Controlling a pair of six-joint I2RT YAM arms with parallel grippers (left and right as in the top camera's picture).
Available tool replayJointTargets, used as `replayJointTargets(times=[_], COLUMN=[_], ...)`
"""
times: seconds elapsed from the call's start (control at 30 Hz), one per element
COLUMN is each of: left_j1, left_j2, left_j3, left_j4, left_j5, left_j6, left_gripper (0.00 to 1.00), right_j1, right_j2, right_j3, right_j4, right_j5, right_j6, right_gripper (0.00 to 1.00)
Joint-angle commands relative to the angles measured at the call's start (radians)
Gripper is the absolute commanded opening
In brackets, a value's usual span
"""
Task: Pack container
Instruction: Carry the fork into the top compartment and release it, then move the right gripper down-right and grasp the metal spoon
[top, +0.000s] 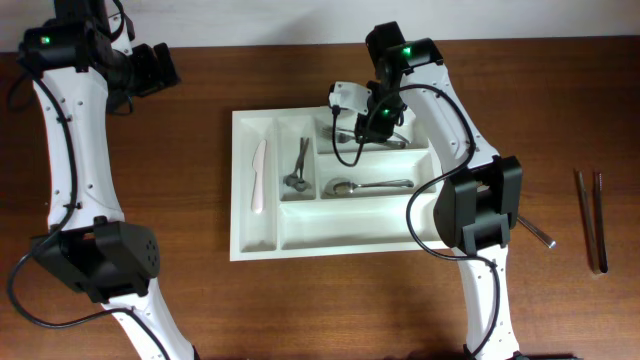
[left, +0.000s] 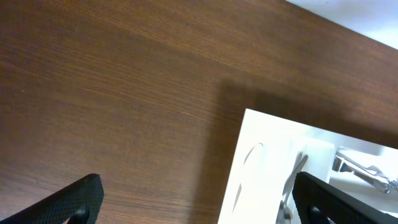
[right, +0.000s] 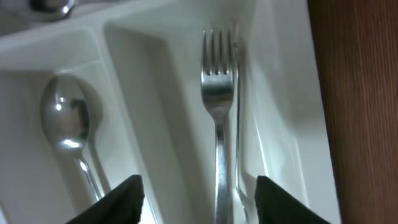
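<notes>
Right gripper (right: 198, 186) low over white cutlery tray (top: 330, 235), far right compartment, fingers parted astride a fork (right: 217, 93), spoon (right: 65, 121) in next compartment, left gripper (left: 193, 199) spread wide, far left.

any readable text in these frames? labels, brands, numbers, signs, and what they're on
No readable text in any view.
container: plain white, no label or number visible.
fork and spoon: no stamp visible on the parts shown.
Arms: only green lights, no lettering legible.
</notes>
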Motion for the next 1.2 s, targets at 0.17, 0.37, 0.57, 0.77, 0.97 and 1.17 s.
replayJointTargets(times=[0.17,0.37,0.57,0.77,0.97,1.17], left_j1=[0.002,0.002,0.002,0.002,0.002,0.002], left_j2=[-0.005,-0.005,-0.005,-0.005,-0.005,-0.005], left_j3=[0.013,0.013,0.013,0.013,0.013,0.013], left_j4=[-0.001,-0.001,-0.001,-0.001,-0.001,-0.001], left_j5=[-0.004,-0.004,-0.004,-0.004,-0.004,-0.004], left_j6=[0.006,0.006,0.005,0.005,0.005,0.006], left_gripper=[0.99,0.99,0.99,0.99,0.99,0.99], right_j1=[-0.114,-0.267,-0.444,-0.591,-0.662,-0.660], right_j2=[-0.112,-0.170,-0.246,-0.437,-0.629,-0.837], right_j3=[0.031,0.031,0.031,0.031,-0.033,-0.297], right_j4=[-0.153,-0.292,-0.371,-0.407,-0.407,-0.383], right_j5=[0.205,0.288,0.172,0.120,0.121,0.103], right_j6=[0.267,0.424,0.528,0.657,0.700,0.700], right_gripper=[0.67,0.68,0.67,0.64,0.63,0.63])
